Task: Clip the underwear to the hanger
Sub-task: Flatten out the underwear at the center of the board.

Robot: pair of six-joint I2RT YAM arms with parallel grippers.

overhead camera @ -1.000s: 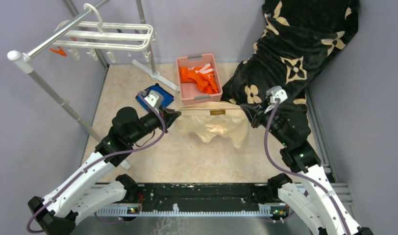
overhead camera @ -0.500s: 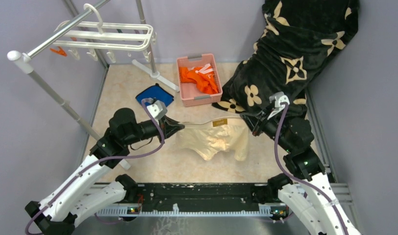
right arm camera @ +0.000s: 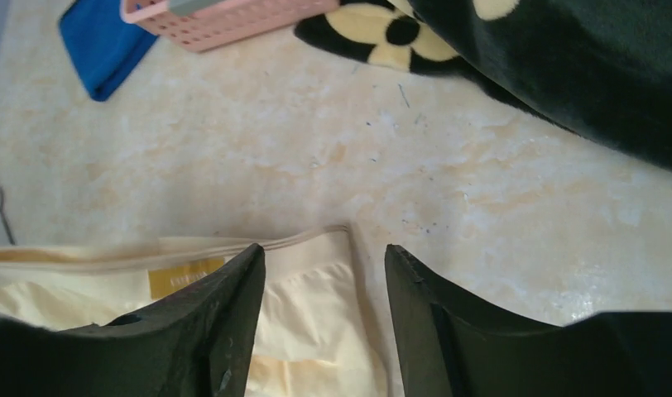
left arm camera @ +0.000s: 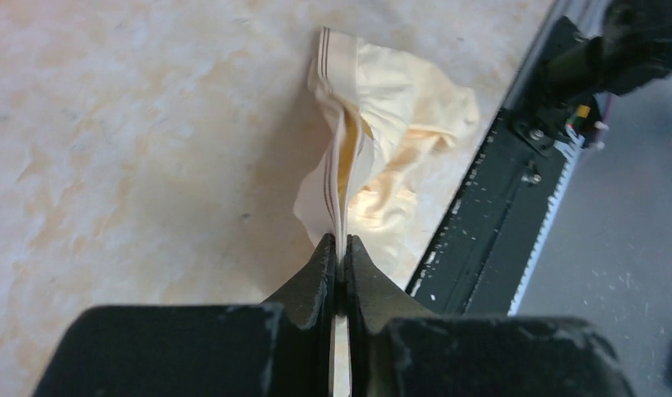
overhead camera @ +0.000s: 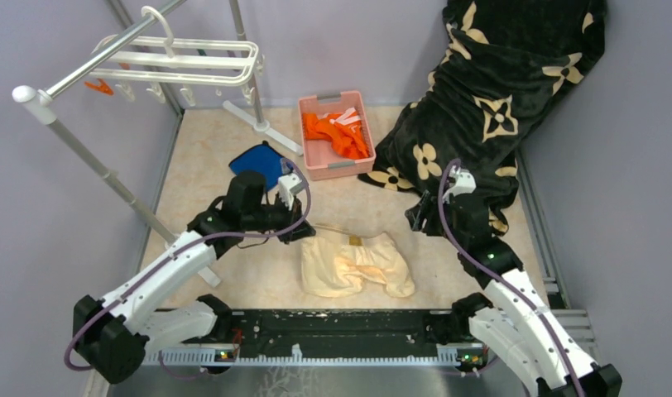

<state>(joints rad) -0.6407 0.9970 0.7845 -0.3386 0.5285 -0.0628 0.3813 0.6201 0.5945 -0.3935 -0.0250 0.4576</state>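
Crumpled on the table (overhead camera: 258,273), the pale peach fabric underwear (overhead camera: 357,265) has been released by the now-spread right gripper (right arm camera: 324,256). Its waistband is still pinched by the left gripper (left arm camera: 339,248). A regrasp seems needed before the far white plastic barred hanger (overhead camera: 184,62).

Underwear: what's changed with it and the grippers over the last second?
The right gripper opened and let go of the underwear, which had been stretched between both grippers; it sagged into a heap on the table, nearer the arm bases. The left gripper stayed shut on its waistband and came nearer. The hanger, pink basket and blue cloth did not move.
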